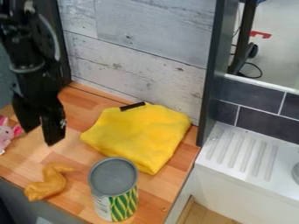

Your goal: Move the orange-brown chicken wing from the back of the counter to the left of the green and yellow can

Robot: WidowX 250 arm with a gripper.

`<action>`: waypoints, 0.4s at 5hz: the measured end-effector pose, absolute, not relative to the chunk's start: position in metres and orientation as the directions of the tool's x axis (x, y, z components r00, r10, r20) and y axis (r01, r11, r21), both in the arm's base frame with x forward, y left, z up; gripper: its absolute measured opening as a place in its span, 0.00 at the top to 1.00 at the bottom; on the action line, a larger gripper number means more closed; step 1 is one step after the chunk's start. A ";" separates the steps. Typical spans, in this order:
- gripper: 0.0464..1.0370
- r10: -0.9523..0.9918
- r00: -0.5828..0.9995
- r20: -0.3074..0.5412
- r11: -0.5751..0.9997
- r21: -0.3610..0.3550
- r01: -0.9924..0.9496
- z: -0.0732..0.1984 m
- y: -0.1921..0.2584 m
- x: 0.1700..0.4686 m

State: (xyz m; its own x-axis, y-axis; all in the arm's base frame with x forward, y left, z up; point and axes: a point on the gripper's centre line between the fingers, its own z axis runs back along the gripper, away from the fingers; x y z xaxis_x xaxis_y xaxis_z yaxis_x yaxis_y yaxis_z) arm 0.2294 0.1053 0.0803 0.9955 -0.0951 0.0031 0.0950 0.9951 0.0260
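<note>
Hanging at the left of the frame, your hand (41, 136) is released, its two fingers parted above the wooden bench (80, 154). Near it you have a pink plush toy (5, 134) at the left edge and a yellow cloth (137, 135) mid-frame, a black strip (132, 106) at its top edge. Lower left lies a bent tan object (48, 183); lower centre, a grey-topped can (115, 190) stands upright.

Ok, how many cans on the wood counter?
1. Upright metal can with a grey top and green-and-yellow label, near the front edge of the light-brown wood counter, in front of the yellow cloth. The black claw blocks some counter; can't rule out another there.
</note>
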 end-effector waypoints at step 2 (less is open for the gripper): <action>0.04 -0.153 0.987 0.046 0.988 0.043 0.151 0.109 0.092 0.242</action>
